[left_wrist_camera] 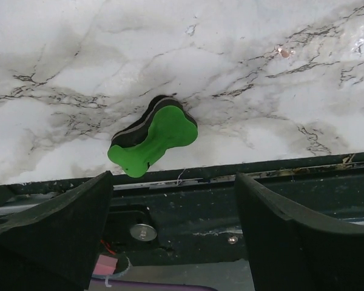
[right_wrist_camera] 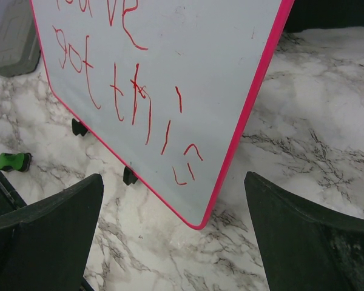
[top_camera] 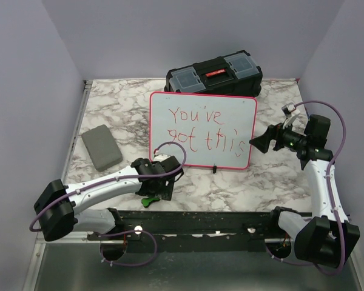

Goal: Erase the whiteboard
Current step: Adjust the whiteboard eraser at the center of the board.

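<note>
eraser, green, lies on the table just ahead of the left gripper, jaws apart. whiteboard stands just ahead of the right gripper, jaws also apart; toolbox beyond it.

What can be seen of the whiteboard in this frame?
The whiteboard is a rectangular white panel with a pink-red rim and rounded corners. It stands on small black feet on the marble table, just in front of the black toolbox; whether it leans on that cannot be told. Red handwriting reading "You've got this" covers it, none of it wiped. The open right claw faces its lower right corner and appears not to touch it.
</note>
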Tool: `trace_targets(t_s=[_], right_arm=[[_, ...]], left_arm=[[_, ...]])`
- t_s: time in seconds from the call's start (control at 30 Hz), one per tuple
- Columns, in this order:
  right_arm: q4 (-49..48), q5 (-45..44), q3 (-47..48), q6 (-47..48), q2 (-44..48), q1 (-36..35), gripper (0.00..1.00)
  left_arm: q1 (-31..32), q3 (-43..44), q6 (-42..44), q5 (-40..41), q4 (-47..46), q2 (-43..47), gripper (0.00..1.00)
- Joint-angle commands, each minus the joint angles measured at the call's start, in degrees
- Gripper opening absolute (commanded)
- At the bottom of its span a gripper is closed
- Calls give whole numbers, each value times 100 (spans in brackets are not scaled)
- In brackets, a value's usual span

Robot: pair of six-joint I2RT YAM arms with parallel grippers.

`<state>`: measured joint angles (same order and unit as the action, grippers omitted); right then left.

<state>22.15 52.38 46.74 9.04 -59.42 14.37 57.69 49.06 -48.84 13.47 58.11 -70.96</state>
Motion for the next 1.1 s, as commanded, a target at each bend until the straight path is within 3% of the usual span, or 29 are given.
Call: trace_targets(t_s=[0.0, 0.2, 0.37, 0.57, 0.93, 1.07], right_arm=[[76, 125, 57, 17, 86, 48, 100], [88, 99, 46, 28, 115, 49, 100], [88, 97, 29, 37, 123, 59, 100], [88, 108, 28, 35, 106, 75, 100], [88, 126, 22, 37, 125, 105, 100], [88, 131, 20, 31, 156, 109, 100]], left_arm=[[89, -394, -283, 40, -191, -62, 79], [84, -733, -417, -58, -822, -490, 77], [80, -684, -460, 243, -821, -761, 74], [6, -643, -433, 393, -909, -658, 71], [-135, -495, -528, 361, -1432, -434, 56], [-135, -407, -518, 363, -1491, -403, 56]])
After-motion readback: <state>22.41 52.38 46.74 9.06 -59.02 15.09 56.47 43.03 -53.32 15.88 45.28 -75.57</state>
